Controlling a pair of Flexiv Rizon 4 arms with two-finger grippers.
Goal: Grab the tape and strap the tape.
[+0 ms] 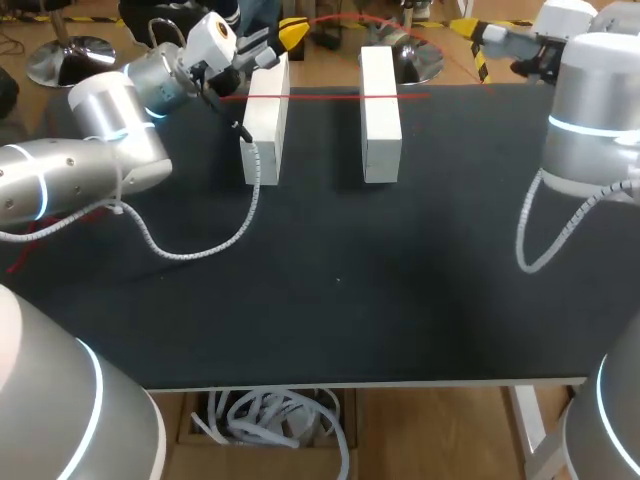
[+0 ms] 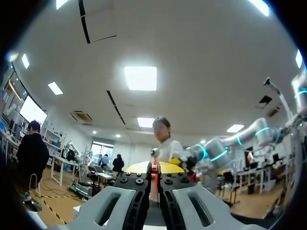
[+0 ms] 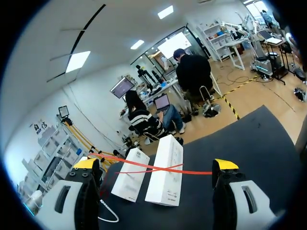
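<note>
A thin red tape [image 1: 340,97] runs across the tops of two upright white blocks, the left block [image 1: 265,125] and the right block [image 1: 381,115], at the far side of the black table. My left gripper [image 1: 291,34] hangs just behind the left block. In the left wrist view the left gripper [image 2: 155,168] is shut on the red tape [image 2: 155,179]. My right gripper [image 1: 478,32] is at the far right, past the right block. In its own view the right gripper [image 3: 156,164] stands wide open, with one strand of tape [image 3: 158,168] stretched between its fingers and both blocks [image 3: 165,170] ahead.
A white coiled cable [image 1: 205,250] from my left arm lies on the black table [image 1: 340,300] in front of the left block. Another short red strand [image 1: 40,240] shows near the table's left edge. My right arm's cable [image 1: 530,235] hangs at the right.
</note>
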